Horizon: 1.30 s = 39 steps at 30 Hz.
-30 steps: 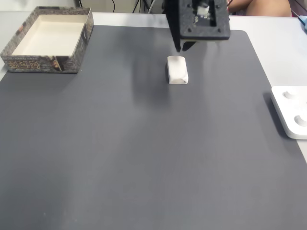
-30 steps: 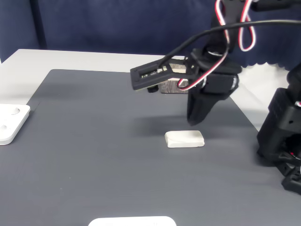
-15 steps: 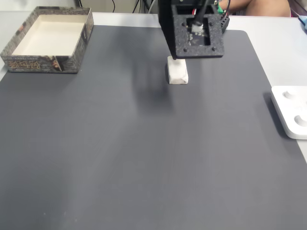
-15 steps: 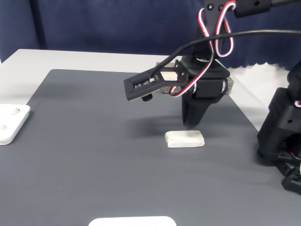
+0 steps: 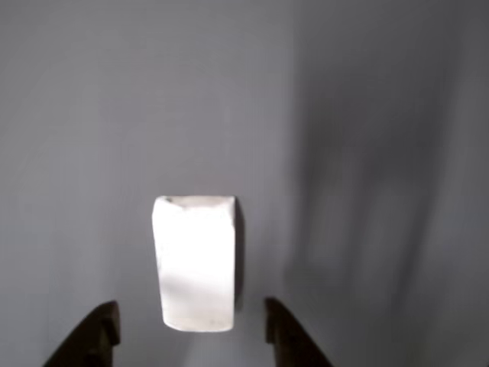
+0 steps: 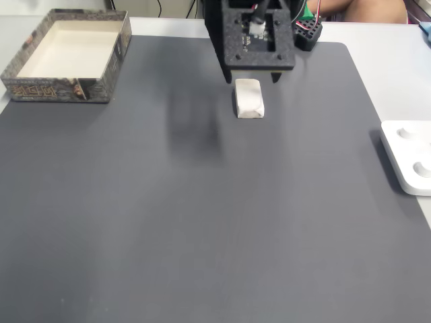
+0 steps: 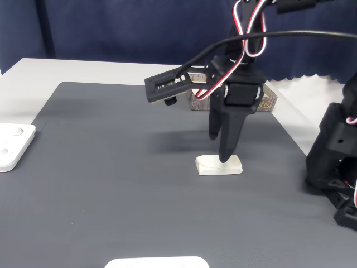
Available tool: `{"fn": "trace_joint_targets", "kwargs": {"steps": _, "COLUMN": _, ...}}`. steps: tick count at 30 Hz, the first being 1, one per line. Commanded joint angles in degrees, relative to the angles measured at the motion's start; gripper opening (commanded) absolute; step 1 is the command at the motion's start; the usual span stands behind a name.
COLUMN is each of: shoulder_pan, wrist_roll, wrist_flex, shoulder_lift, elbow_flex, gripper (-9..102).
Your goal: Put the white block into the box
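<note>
Grey mat (image 6: 202,202): white block (image 6: 248,97) under gripper (image 7: 221,151); box (image 6: 67,56) well apart.

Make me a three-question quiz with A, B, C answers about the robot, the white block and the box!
1. Where is the white block?
A. in the box
B. on the grey mat
C. in the air

2. What colour is the inside of the box?
A. cream
B. red
C. green

3. How is the gripper?
A. shut on the block
B. holding the box
C. open

Answers: 1 B, the block lies flat on the grey mat. 2 A, the box floor looks cream. 3 C, its tips stand apart either side of the block's end in the other view.
</note>
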Motion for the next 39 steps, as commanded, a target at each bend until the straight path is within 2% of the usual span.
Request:
{"fn": "trace_joint_targets", "kwargs": {"steps": 1, "shoulder_pan": 1.14, "wrist_roll": 1.93, "wrist_flex": -0.97, "shoulder_lift": -0.79, "elbow_flex": -3.43, "gripper": 25}}
{"fn": "trace_joint_targets", "kwargs": {"steps": 39, "shoulder_pan": -2.2, "wrist_roll": 5.1, "wrist_flex": -4.92, "shoulder_lift": -8.53, "elbow_flex": -1.05, "gripper": 23}}
